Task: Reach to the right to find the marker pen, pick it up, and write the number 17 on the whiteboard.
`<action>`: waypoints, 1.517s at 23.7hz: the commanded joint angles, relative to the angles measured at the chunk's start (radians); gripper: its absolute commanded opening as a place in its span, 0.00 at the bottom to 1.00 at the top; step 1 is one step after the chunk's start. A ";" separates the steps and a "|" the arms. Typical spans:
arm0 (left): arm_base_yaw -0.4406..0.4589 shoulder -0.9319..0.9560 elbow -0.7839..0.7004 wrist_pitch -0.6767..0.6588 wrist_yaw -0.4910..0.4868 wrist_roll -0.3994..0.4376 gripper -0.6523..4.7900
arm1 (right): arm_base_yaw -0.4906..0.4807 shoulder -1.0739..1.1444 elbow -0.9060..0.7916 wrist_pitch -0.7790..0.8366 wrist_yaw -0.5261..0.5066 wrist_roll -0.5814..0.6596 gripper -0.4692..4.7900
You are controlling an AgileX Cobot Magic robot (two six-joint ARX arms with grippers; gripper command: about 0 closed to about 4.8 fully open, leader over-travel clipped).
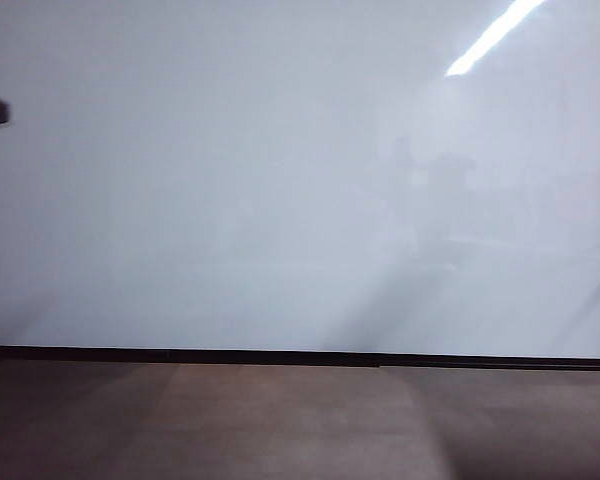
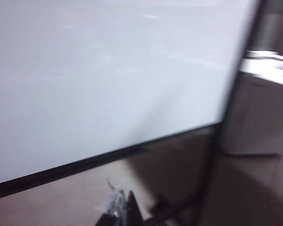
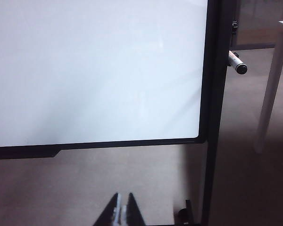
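Exterior view: the whiteboard [image 1: 280, 180] fills nearly everything, glossy and unmarked, no writing or label readable. A light streak [image 1: 495, 35] glints near its top right corner. Its black frame runs along the bottom, brown floor [image 1: 280, 420] below. Only the dark tip of a gripper shows here, at the left edge.

Left wrist view: blurred. The left gripper [image 2: 120, 209] pokes in at the picture's edge, the board [image 2: 108, 70] well ahead of it and tilted across the frame. Whether its fingers are parted or together, I cannot tell through the blur. A pale cabinet [image 2: 254, 117] stands past the board's edge.

Right wrist view: the right gripper [image 3: 122, 212] sits clenched, fingertips together, holding nothing. The board [image 3: 94, 70] is ahead of it, apart. The marker [image 3: 237, 62] juts out beyond the board's black side post [image 3: 212, 117], dark cap showing; any print on it is too small to read. A white table leg [image 3: 271, 89] stands further out.
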 commanded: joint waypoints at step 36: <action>-0.122 0.001 0.000 0.013 0.024 -0.003 0.11 | -0.406 1.445 1.159 0.605 -0.209 0.165 0.09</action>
